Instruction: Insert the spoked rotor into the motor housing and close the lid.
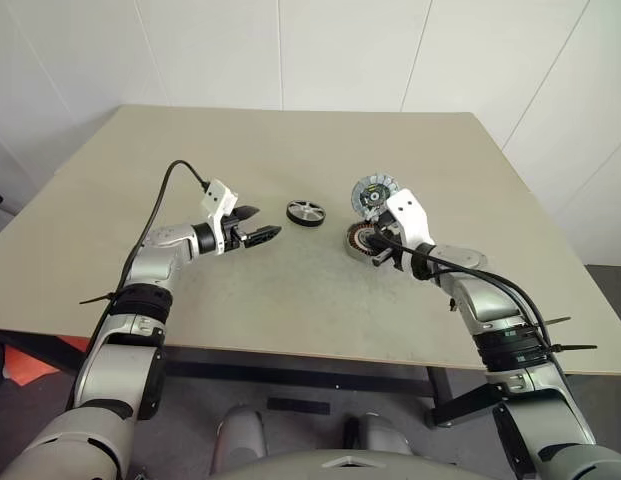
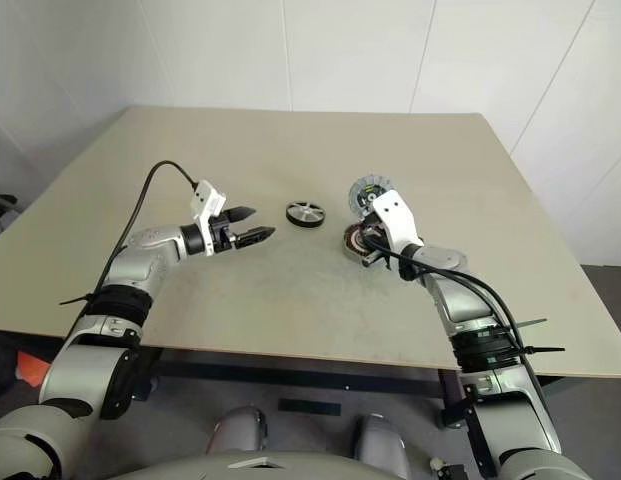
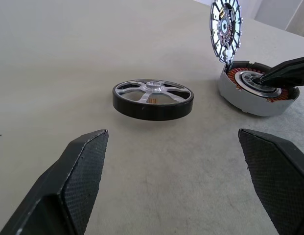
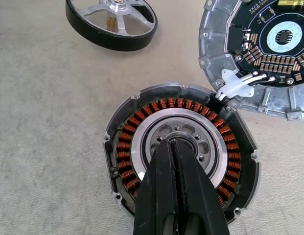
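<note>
On the matte beige table (image 1: 290, 300) I see the round grey motor housing (image 4: 142, 112) with its ring of copper windings, its segmented lid (image 3: 225, 27) standing open at the far edge, and the black-rimmed, silver-spoked rotor (image 1: 305, 212) lying flat to its left. My right gripper (image 4: 175, 147) angles down, fingers pressed together on the housing's silver hub. My left gripper (image 1: 258, 225) hovers nearly level just beside the rotor, jaws spread wide and holding nothing.

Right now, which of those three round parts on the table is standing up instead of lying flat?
The lid: it stands open on edge behind the copper-wound motor housing. The spoked rotor lies flat.
</note>
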Robot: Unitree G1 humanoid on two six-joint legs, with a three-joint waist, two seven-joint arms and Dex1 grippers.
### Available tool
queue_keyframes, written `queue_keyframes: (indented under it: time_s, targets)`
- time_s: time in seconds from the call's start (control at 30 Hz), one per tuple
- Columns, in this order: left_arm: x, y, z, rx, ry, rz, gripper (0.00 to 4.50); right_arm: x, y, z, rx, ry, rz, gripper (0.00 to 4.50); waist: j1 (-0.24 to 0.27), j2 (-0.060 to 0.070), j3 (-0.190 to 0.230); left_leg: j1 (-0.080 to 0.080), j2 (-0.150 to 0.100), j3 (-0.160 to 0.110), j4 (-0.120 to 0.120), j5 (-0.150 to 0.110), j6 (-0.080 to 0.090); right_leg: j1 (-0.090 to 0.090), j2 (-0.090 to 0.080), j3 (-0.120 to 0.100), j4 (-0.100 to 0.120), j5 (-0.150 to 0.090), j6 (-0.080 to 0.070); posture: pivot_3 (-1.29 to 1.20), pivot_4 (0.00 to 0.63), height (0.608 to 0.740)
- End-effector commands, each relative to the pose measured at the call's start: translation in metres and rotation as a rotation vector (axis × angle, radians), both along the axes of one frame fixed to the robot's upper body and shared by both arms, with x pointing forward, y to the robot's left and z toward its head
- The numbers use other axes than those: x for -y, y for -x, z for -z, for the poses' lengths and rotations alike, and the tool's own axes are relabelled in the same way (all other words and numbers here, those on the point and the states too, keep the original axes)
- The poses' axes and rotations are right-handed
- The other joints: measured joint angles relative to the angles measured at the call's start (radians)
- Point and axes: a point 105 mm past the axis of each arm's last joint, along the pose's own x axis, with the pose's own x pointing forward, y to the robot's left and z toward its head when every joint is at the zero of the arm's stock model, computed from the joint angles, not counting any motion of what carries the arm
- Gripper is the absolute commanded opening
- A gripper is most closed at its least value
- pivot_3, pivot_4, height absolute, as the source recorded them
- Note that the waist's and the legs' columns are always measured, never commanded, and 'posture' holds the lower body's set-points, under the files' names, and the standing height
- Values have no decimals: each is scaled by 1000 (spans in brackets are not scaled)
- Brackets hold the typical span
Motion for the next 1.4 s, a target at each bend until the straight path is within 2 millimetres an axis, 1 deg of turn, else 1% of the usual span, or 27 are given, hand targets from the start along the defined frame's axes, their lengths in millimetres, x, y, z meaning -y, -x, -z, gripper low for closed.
queue_keyframes:
  time_s: [0.03,0.13,0.3,0.4,0.53,0.6,0.7,0.83,0.9,0.97,1.03,1.1,1.2,1.27,1.3,1.37,1.4]
  targets:
    - [3,-3,-16,50,6,15,4500,0,-6,-33,102,-10,-4,38,0,0,0,0,0,0,0,0,0,0,0,0,0,0,0,0,0,740]
    - [3,-4,-16,50,6,16,4500,2,-10,-35,108,-6,6,38,-1,0,0,0,0,0,0,0,0,0,0,0,0,0,0,0,0,740]
    - [3,-4,-16,51,4,16,4500,3,-12,-31,99,-7,12,38,0,0,0,0,0,0,0,0,0,0,0,0,0,0,0,0,0,740]
    - [2,-4,-16,51,3,14,4500,2,-12,-20,64,-12,16,38,0,0,0,0,0,0,0,0,0,0,0,0,-1,0,0,0,0,740]
    - [2,-4,-16,52,2,11,4500,4,-5,12,-20,0,30,38,0,0,0,0,0,0,0,0,0,0,0,0,-1,0,0,0,0,740]
    - [2,-4,-16,51,2,10,4500,6,-4,16,-24,3,36,38,-1,0,0,0,0,0,0,0,0,0,0,0,-1,0,0,0,0,740]
    - [1,-3,-15,49,2,9,4500,4,-6,1,20,-10,22,38,-1,0,0,1,0,0,0,0,0,1,0,0,-1,0,0,0,0,740]
    - [1,-3,-14,48,4,10,4500,7,-12,-18,79,-4,29,38,0,0,0,1,0,0,0,0,0,2,0,0,-1,0,0,0,0,740]
    - [2,-3,-14,49,6,11,4500,4,-16,-38,136,-14,19,38,0,0,0,1,0,0,0,0,0,2,0,0,-1,0,0,0,0,740]
    - [3,-3,-14,49,7,12,4500,0,-17,-53,173,-19,6,38,0,0,0,1,0,0,0,0,0,1,0,0,-1,0,0,0,0,740]
    - [3,-3,-14,49,7,13,4500,-2,-18,-59,187,-21,-2,38,-3,0,0,1,0,0,0,0,0,1,0,0,-1,0,0,0,0,740]
    - [3,-3,-14,49,8,14,4500,-3,-19,-60,187,-21,-2,38,-3,0,0,1,0,0,-1,0,0,1,0,0,-1,0,0,0,0,740]
    - [3,-2,-14,50,8,13,4500,-2,-18,-51,161,-15,5,38,-2,0,0,0,0,0,-1,0,1,1,0,0,-1,0,0,0,0,740]
    - [2,-2,-14,50,6,10,4500,-2,-15,-38,117,-21,8,38,0,0,0,0,0,0,-1,-1,1,1,0,0,-2,0,0,0,0,740]
    - [1,-3,-14,50,6,8,4500,-1,-13,-26,84,-19,12,38,1,0,0,0,0,0,-1,-1,1,1,0,0,-2,0,0,0,0,740]
    - [1,-3,-14,49,5,6,4500,-1,-9,-11,41,-17,18,38,1,0,0,0,0,0,-1,-1,1,1,0,0,-2,0,0,0,0,740]
    - [0,-2,-14,49,4,6,4500,2,-7,5,3,-3,35,38,1,0,0,0,0,0,-1,-1,1,1,0,0,-2,0,0,0,0,740]
